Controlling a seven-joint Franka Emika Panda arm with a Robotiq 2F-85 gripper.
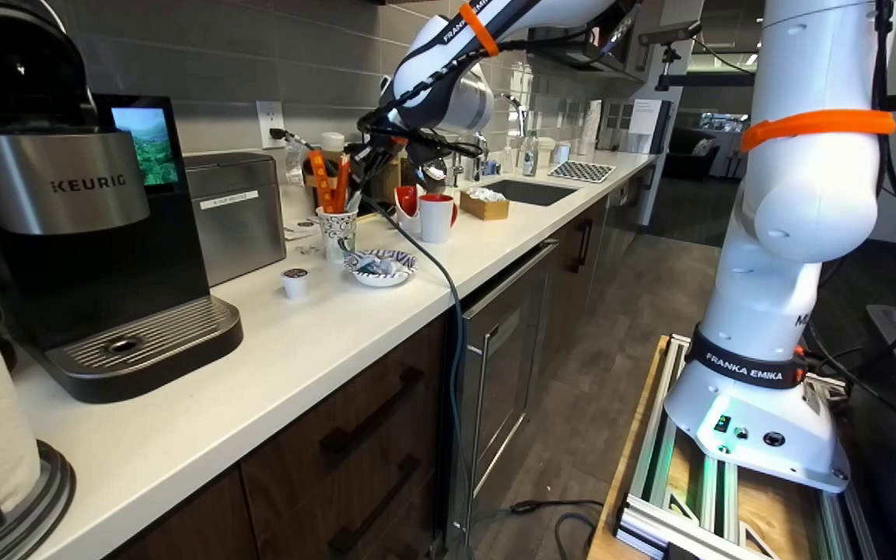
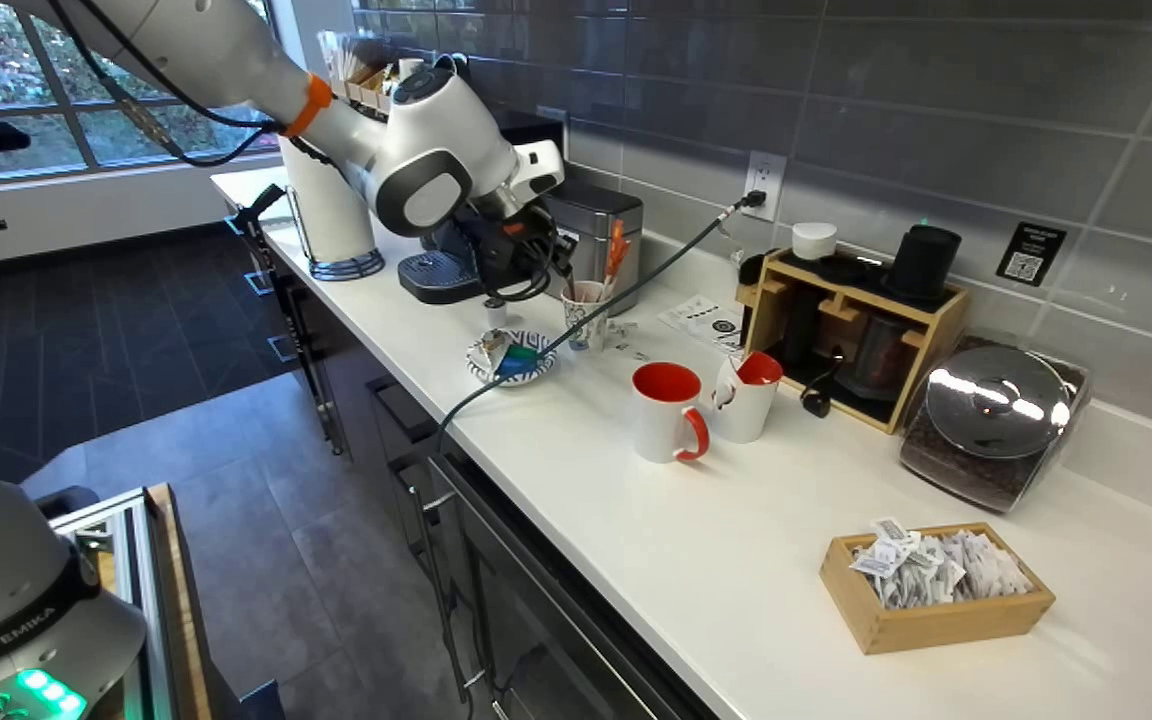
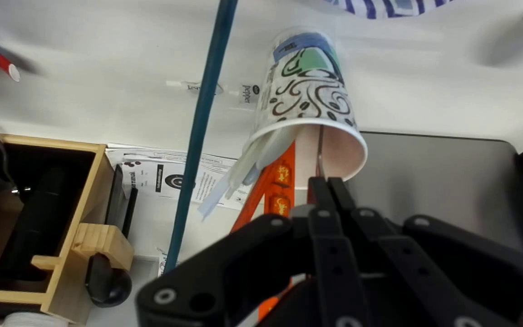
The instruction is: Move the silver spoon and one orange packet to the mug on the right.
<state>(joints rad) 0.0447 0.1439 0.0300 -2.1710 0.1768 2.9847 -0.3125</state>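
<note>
Spoon (image 3: 320, 150), slim and silver, stands in your swirl-printed paper cup (image 3: 307, 91); in the wrist view you see only a length of its stem, at about two o'clock inside the mouth, running toward six o'clock. Your claw (image 3: 327, 180) sits at the cup's six o'clock there, its two black fingers together with a thin seam between them. The stem meets their tips, but you cannot tell whether it is pinched between them or passes behind. Orange packets (image 3: 280, 195) with gold print poke from the same cup toward seven o'clock, beside pale translucent utensils (image 3: 271, 150).

In both exterior views you have the claw above the cup, which stands upright on the white surface (image 2: 736, 560). From that cup in an exterior view, a white mug (image 2: 658, 430) with red lining and handle stands at five o'clock, a second white mug (image 2: 744, 405) just beside it at four. A blue-and-white dish (image 2: 526, 380) of wrappers lies at eight o'clock, a coffee pod (image 2: 496, 313) at nine. Farther off toward four, a wooden box (image 2: 966, 625) holds white sachets.
</note>
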